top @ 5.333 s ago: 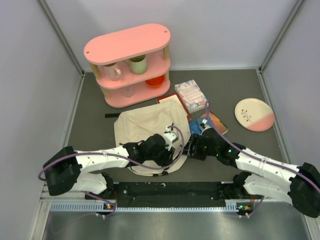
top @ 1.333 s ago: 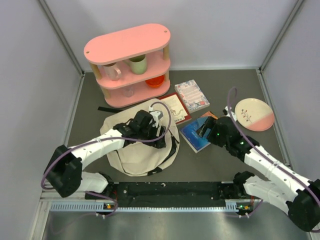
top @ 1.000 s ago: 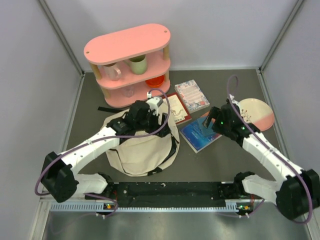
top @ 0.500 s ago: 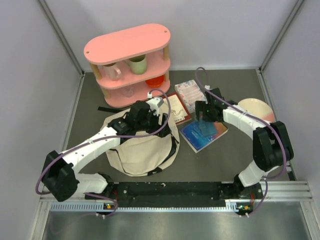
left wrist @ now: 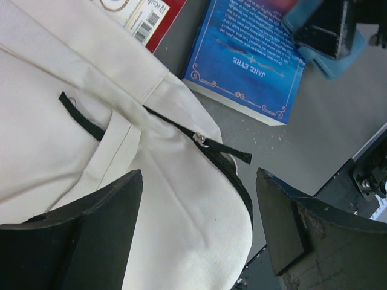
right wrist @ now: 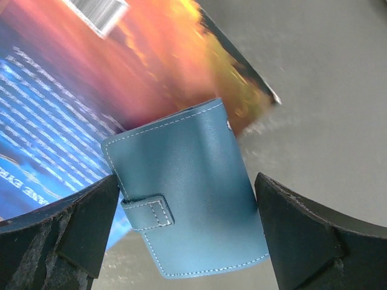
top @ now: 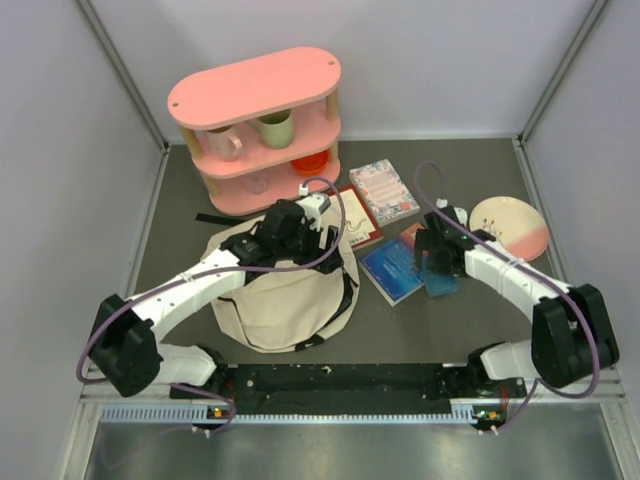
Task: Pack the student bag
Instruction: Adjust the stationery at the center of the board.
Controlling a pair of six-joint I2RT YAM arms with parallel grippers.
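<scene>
Jaws wide on both sides

Spread open, the left gripper hangs with its two dark fingers apart and nothing held between them. Straight below it lies the student bag, cream cloth filling the space under the left finger and most of the gap. The bag's dark zipper runs across between them, its pull just ahead of the fingertips. Past the bag's edge, further ahead, a blue book titled Jane Eyre lies flat on the grey table, and a red-edged book shows beside it.

The right gripper is open too, straddling a teal wallet that lies flat beneath it; whether it touches the wallet cannot be told. The wallet's snap strap is fastened. Its far end rests on a corner of the blue book, its near end on the table.

Further out, a pink shelf with mugs stands beyond the left gripper, and a plate lies off the right gripper's outer side.
</scene>
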